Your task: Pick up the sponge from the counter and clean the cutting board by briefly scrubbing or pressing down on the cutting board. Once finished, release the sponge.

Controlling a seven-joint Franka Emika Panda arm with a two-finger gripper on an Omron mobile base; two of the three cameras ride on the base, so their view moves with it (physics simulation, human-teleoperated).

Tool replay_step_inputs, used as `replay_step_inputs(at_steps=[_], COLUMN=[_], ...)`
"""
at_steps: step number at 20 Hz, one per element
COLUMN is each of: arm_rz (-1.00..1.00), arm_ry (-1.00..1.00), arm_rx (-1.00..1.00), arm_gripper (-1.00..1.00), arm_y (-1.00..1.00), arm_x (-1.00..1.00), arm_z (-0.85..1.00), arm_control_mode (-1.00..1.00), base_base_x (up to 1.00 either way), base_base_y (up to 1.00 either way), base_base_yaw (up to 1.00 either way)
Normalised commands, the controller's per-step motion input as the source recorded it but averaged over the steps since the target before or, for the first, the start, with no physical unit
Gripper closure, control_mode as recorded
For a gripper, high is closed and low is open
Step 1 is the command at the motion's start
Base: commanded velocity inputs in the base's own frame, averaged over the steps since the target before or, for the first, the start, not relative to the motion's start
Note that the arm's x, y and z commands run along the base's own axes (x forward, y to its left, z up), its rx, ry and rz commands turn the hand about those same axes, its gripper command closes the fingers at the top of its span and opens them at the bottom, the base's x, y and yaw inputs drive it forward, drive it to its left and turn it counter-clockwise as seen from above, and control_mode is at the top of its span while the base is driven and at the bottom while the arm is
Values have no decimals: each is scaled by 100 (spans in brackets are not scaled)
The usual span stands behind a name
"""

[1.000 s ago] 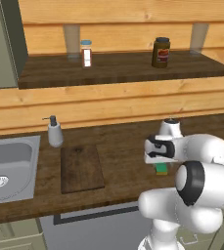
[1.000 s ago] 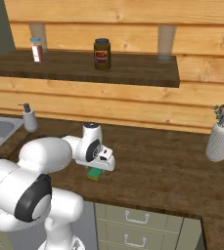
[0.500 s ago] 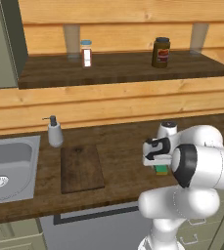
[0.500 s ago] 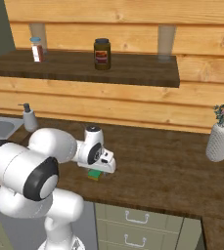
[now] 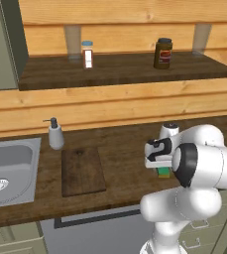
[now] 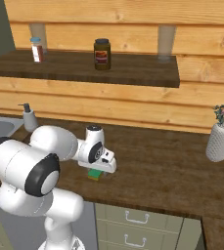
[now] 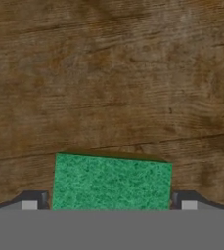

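Note:
The sponge (image 5: pixel 163 172) (image 6: pixel 95 174) (image 7: pixel 111 183) lies green side up on the dark wood counter (image 5: pixel 120 149), right of the cutting board (image 5: pixel 82 170). My gripper (image 5: pixel 161 167) (image 6: pixel 98 171) (image 7: pixel 111 204) points straight down over the sponge, with one fingertip against each short side. It looks shut on the sponge, which still rests on the counter. The cutting board lies flat between the sink and the sponge, about a board's width to the left of my hand. In the right base view my arm hides the board.
A grey sink (image 5: pixel 11 163) is set into the counter at the left, with a soap dispenser (image 5: pixel 55 135) (image 6: pixel 29 117) behind the board. A white vase with flowers (image 6: pixel 219 141) stands at the right. A shelf above holds a dark jar (image 5: pixel 163 53) and a small shaker (image 5: pixel 87 53).
The hand has stayed down at the sponge. The arm's elbow has turned a little. The sponge and the board have not moved.

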Motion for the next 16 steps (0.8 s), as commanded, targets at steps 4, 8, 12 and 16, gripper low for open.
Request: replay_step_inputs(at_steps=[4,8,12,16], arm_rz=[0,0,0,0], arm_ry=[0,0,0,-13], arm_rx=[0,0,-1,-3], arm_gripper=[100,100,100,100], arm_y=[0,2,13,27], arm_x=[0,-1,-6,-54], arm_z=[-4,-1,19,71], arm_control_mode=[-100,-100,-100,-100], base_base_x=[0,0,0,0], base_base_y=[0,0,0,0], base_base_yaw=[0,0,0,0])
